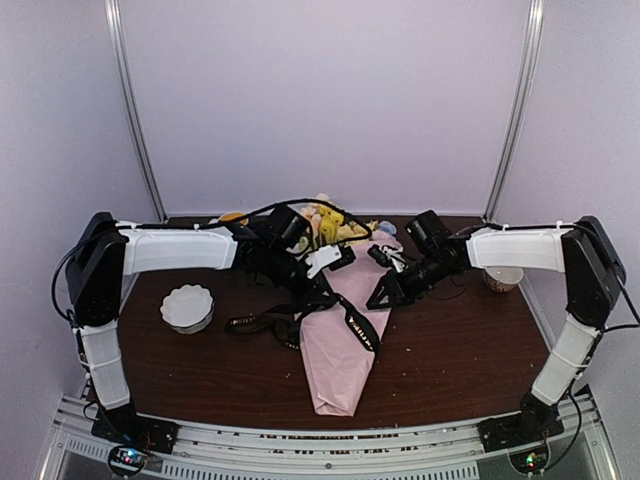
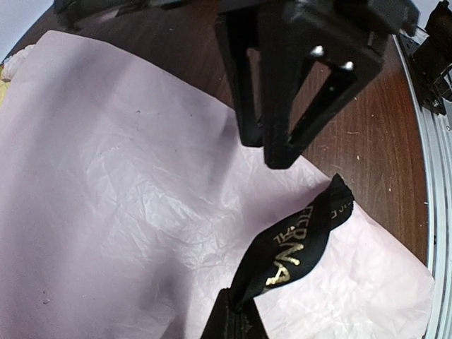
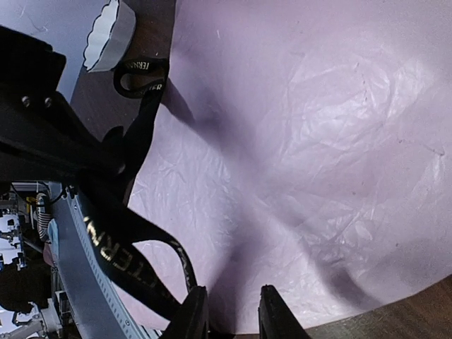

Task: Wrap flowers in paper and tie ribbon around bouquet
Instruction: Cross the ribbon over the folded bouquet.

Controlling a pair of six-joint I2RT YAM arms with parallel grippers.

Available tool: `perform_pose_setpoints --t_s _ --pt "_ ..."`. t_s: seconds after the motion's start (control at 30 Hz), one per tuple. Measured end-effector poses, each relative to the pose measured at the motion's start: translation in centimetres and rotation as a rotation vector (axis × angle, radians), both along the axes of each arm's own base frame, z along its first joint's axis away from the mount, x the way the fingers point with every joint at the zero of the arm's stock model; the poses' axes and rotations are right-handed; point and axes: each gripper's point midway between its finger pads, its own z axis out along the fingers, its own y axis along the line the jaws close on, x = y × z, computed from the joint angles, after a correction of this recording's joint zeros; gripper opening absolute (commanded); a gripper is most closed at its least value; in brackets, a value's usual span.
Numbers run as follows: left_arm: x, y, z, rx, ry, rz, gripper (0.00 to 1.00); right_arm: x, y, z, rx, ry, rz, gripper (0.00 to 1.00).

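The left claw [image 2: 236,316] is clamped on the black ribbon [image 2: 296,244], which looks floppy and slick and is probably best pinched flat. Just beneath it lies the thin, easily crushed pink paper [image 2: 127,212]. Beyond that hovers the right claw [image 3: 229,300], its fingers slightly apart and empty.

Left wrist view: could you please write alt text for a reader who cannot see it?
The left gripper, shut, holds a black ribbon with gold lettering above pale pink paper filling most of the frame. The right gripper hangs over the paper; brown table shows behind.
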Motion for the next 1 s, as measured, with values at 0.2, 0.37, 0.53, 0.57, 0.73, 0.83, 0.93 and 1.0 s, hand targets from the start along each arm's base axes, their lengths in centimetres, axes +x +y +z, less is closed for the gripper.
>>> perform_pose_setpoints --t_s 0.2,0.37,0.53,0.57,0.73,0.83,0.93,1.0 --pt "0.2 0.1 -0.4 0.003 0.02 0.022 0.0 -3.0 0.5 1.4 0.107 -0.124 -0.041 0.26" --pt "0.4 0.3 -0.8 0.008 0.036 0.038 0.0 -4.2 1.9 2.6 0.18 -0.271 -0.058 0.26" --pt "0.6 0.4 -0.8 0.008 0.041 0.047 0.0 -5.9 4.5 4.0 0.231 -0.4 -0.026 0.26" --pt "0.6 0.4 -0.8 0.007 0.041 0.049 0.0 -6.1 4.8 4.1 0.235 -0.417 -0.024 0.26" --pt "0.6 0.4 -0.8 0.006 0.044 0.05 0.0 -5.3 5.7 3.3 0.222 -0.463 -0.053 0.26" --pt "0.7 0.5 -0.7 0.003 0.048 0.054 0.0 -4.6 5.8 1.5 0.172 -0.468 -0.082 0.27" --pt "0.8 0.5 -0.7 0.002 0.051 0.057 0.0 -3.9 5.5 0.0 0.12 -0.476 -0.112 0.31" --pt "0.8 0.6 -0.7 0.002 0.053 0.059 0.0 -3.4 5.1 -0.3 0.096 -0.492 -0.14 0.33"
